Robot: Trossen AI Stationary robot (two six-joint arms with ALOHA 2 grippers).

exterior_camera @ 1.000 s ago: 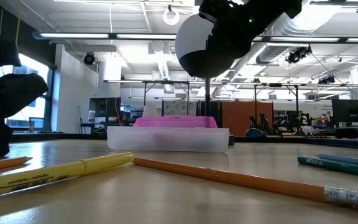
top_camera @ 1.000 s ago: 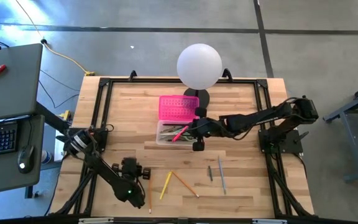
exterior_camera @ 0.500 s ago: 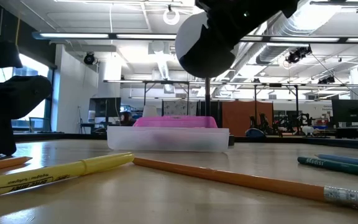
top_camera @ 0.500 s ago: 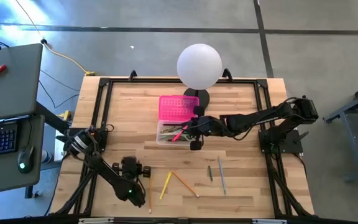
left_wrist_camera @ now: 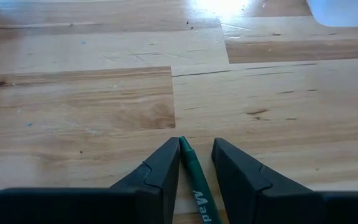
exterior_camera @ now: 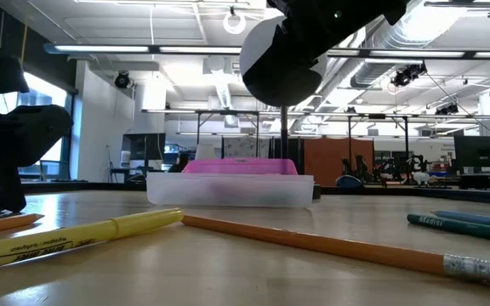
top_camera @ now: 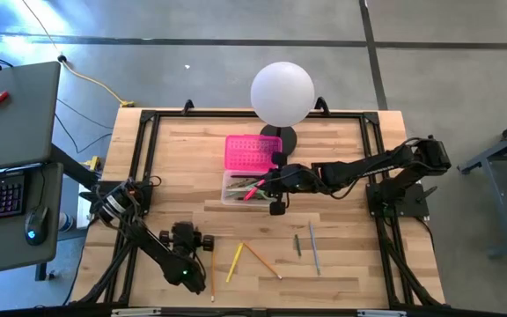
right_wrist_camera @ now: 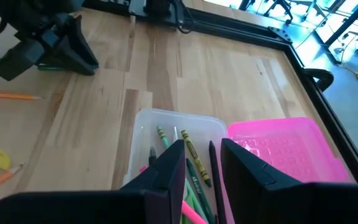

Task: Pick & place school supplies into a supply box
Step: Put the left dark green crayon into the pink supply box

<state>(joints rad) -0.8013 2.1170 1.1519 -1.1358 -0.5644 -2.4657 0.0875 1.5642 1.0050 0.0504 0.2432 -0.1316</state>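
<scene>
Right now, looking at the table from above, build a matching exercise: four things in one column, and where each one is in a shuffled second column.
Things
1. pink lid
2. right gripper
3. left gripper
4. white globe lamp

Places
A. far edge of the table, middle
B. over the clear box
C. lying beside the clear box, towards the lamp
D. near edge, next to an orange pencil

Pairs: 1-C, 2-B, 3-D, 4-A

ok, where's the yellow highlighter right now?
In the high view the yellow highlighter lies near the table's front edge, left of centre, between the left gripper and the orange pencil.
</scene>
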